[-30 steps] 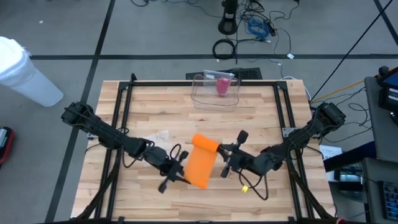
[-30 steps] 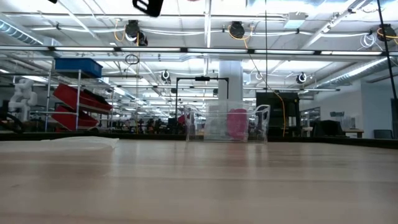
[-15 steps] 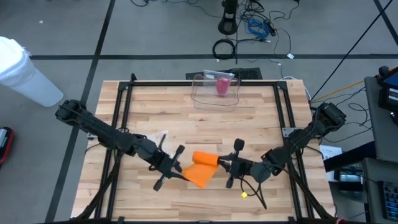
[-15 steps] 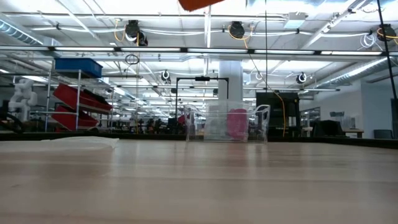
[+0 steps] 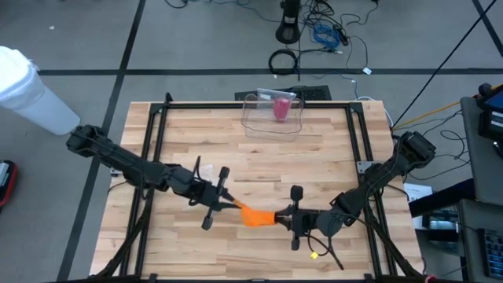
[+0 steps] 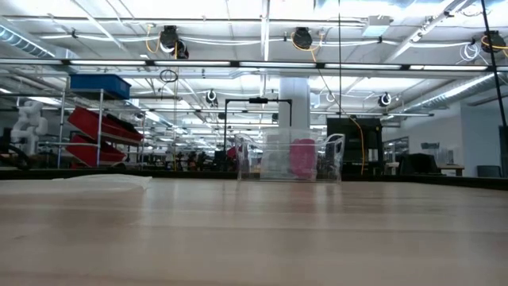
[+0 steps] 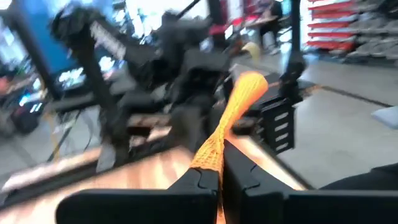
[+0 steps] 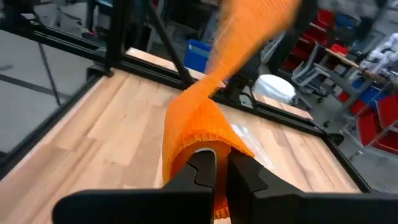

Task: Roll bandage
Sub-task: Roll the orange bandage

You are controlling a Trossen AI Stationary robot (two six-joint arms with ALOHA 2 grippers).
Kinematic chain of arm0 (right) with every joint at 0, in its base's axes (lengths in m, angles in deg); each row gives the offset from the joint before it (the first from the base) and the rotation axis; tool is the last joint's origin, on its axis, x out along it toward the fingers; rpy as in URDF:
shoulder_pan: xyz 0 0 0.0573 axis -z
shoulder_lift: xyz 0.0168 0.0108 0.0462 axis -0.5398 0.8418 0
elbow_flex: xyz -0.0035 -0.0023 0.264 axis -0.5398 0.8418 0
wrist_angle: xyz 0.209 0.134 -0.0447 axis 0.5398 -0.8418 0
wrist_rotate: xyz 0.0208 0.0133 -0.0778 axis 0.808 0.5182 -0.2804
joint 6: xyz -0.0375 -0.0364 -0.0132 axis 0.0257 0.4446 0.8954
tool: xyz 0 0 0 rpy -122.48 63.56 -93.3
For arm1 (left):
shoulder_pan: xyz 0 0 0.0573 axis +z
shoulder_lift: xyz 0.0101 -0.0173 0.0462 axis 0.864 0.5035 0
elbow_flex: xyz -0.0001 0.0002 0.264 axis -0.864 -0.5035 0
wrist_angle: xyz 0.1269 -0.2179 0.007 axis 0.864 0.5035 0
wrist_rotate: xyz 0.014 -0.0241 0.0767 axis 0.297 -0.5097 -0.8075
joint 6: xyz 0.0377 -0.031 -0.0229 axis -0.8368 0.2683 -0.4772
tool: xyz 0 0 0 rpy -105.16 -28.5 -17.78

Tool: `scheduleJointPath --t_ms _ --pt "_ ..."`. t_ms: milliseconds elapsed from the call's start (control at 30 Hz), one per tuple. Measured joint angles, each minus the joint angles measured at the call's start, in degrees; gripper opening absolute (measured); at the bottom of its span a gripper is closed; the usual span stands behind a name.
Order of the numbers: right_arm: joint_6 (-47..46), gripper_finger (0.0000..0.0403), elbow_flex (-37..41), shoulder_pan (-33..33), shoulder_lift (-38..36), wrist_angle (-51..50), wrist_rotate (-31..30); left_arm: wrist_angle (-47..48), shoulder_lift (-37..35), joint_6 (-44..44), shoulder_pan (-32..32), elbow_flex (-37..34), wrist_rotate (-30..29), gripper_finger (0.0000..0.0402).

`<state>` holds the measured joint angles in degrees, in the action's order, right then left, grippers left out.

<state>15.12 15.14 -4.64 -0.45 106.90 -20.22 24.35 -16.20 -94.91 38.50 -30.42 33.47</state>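
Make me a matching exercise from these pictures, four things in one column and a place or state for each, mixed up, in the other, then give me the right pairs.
Things:
1. orange bandage
2. left gripper
3. clear container
4. white bucket

Places or states:
A. at the table's far edge, a pink thing inside
B. on the floor beyond the table's left corner
C. stretched between the two grippers above the table
D. shut on one end of the bandage, opposite the right gripper

Pairs: 1-C, 2-D, 3-A, 4-B
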Motion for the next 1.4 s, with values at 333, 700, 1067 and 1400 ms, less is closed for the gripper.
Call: scheduleJointPath --t_ms 333,700,1067,1400 --pt "2.6 0.0004 0.0 -0.9 0.1 5.0 7.0 5.8 0.6 11.9 4.3 0.0 -2.9 0.0000" --pt "4.2 0.0004 0.0 -1.7 0.1 9.9 8.5 5.3 7.1 18.7 4.3 0.0 -0.2 0.0001" --pt "0.7 0.0004 0.0 -1.9 0.1 8.0 8.9 2.7 6.7 12.8 4.3 0.0 -0.1 0.0138" --pt "-0.9 0.0004 0.0 -1.9 0.1 11.6 8.8 5.5 6.7 11.0 4.4 -0.1 -0.1 0.0240"
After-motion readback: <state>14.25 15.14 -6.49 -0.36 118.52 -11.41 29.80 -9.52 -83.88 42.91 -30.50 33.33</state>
